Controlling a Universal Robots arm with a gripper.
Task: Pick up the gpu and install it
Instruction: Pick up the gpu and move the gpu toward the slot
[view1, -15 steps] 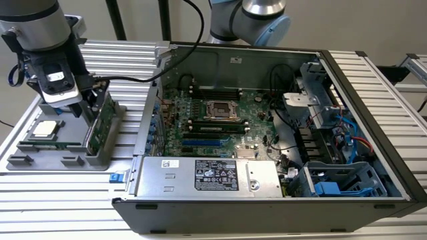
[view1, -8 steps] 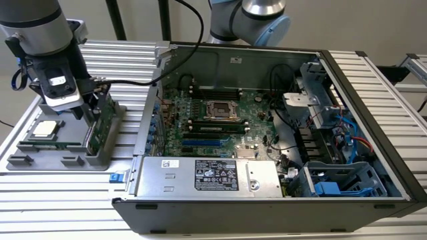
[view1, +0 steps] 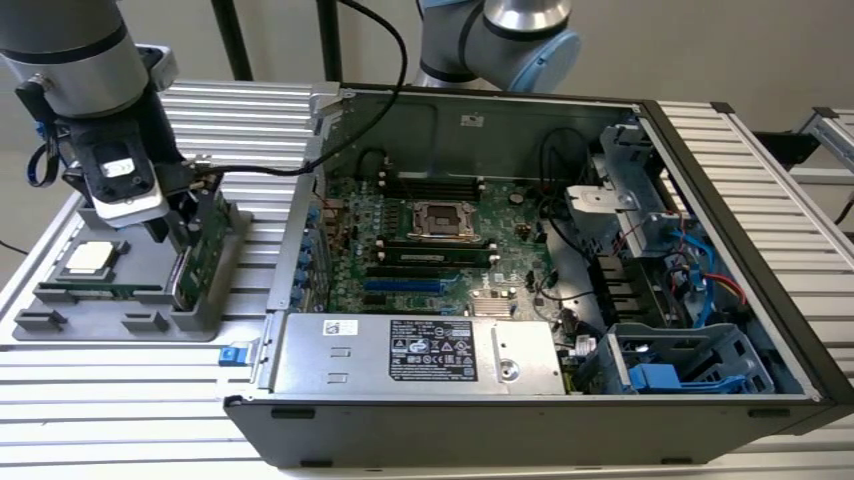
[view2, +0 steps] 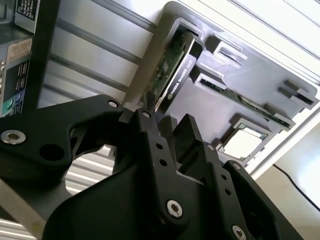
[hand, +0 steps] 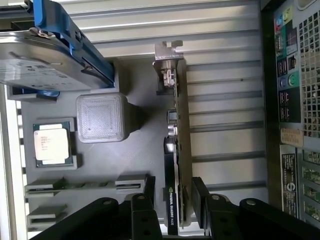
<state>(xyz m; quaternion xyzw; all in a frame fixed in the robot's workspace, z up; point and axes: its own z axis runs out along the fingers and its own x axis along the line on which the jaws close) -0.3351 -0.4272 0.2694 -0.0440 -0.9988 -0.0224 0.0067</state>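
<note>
green-and-black gpu (hand: 176, 150), grey tray (hand: 140, 160), blue-framed silver hard drive (hand: 45, 55), black end effector (hand: 175, 195).

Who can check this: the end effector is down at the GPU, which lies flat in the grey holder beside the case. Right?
No. The GPU does not lie flat: it stands on edge in the grey holder beside the case, with the end effector down at it. The first wrist view shows this.

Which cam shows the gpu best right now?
First wrist view: the gpu shows nearly full length, edge-on, upright in the grey tray, with the tool straddling one end. The second wrist view catches one end beyond the tool; the exterior view has it partly hidden behind the arm.
</note>
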